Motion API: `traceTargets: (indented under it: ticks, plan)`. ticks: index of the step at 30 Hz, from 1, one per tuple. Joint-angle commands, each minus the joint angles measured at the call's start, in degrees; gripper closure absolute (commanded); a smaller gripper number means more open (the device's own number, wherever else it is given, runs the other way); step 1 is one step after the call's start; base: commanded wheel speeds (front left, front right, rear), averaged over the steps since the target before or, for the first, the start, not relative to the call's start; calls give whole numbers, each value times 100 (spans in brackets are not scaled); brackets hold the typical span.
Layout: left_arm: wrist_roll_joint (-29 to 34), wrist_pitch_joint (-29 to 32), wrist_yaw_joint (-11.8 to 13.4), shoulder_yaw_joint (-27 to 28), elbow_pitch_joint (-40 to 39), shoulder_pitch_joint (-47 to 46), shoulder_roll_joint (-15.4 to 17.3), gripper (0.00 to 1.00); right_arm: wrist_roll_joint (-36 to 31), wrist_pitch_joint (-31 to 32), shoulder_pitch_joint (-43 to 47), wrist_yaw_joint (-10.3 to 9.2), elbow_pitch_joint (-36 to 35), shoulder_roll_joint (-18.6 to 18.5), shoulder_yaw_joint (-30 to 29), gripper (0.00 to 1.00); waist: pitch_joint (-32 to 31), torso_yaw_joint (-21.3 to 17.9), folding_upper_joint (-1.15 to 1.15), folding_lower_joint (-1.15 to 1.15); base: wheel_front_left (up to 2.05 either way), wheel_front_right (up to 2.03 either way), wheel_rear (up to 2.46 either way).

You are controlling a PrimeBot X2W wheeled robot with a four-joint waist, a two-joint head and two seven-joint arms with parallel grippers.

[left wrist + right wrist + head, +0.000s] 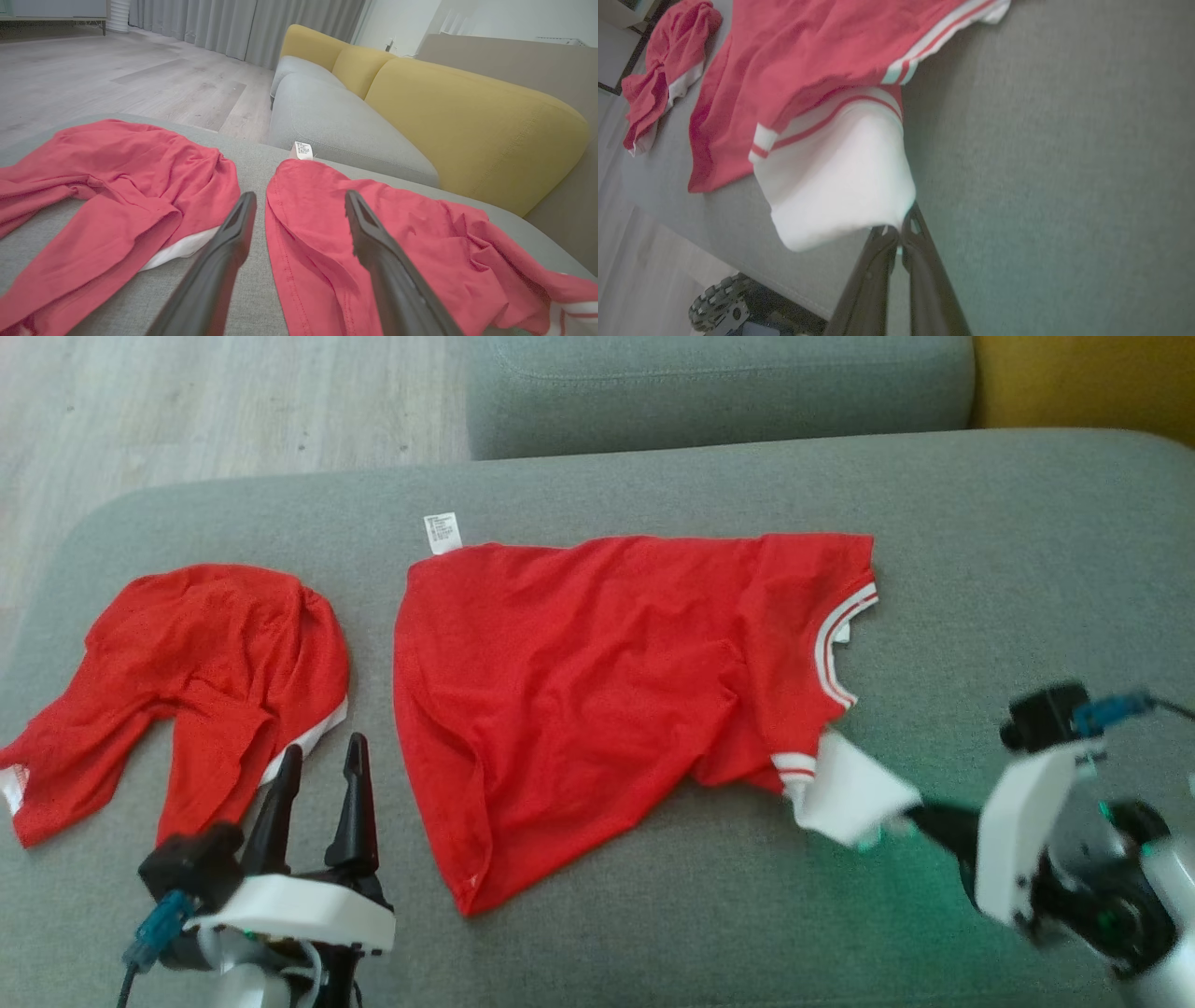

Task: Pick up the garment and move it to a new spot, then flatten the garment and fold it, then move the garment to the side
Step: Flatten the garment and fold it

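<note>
Got the white sleeve [845, 793] pinched in the right jaws at the right end of the garment [579, 691]; lies lengthwise left-right, wide-open left jaws nearer the hem

Grey cushion [653, 952]: red shirt [579, 691], crumpled red garment [205, 653].

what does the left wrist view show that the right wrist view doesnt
The left wrist view adds the open left gripper, a yellow fabric sofa backrest, grey pleated curtains and a small white care label. The right wrist view adds the right gripper shut on a white red-striped sleeve, plus a dark treaded wheel. Both share the spread red shirt, the crumpled red garment beside it and the grey fabric seat cushion.
</note>
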Motion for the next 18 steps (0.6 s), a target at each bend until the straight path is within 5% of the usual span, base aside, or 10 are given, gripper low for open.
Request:
traceTargets:
  ticks: [1, 5, 9, 10, 11, 18]
  plan:
    - [30, -52, 15, 223, -212, -199, 17, 0, 31, 156, 32, 43, -271, -177, -105, 100, 28, -19, 0, 0, 0, 0, 0]
    - [31, -52, 12, 232, -231, -243, 17, 0, -320, 788, 472, 43, -418, -239, -586, 100, 116, -57, 0, 0, 0, 0, 0]
    - [24, -52, 17, 209, -234, -298, 17, 0, -771, 1175, 770, 43, -373, 89, -1034, 100, 193, -52, 0, 0, 0, 0, 0]
    - [24, -52, 14, 210, -230, -312, 17, 0, -840, 1201, 809, 43, -389, 217, -1137, 71, 203, -49, 0, 0, 0, 0, 0]
    - [24, -52, 10, 214, -223, -323, 17, 0, -909, 1223, 841, 43, -415, 327, -1228, 0, 212, -46, 0, 0, 0, 0, 0]
    - [54, -52, -21, 257, -176, -347, 17, 0, -1090, 1085, 862, 43, -945, 868, -2000, 0, 208, -45, 0, 0, 0, 0, 0]
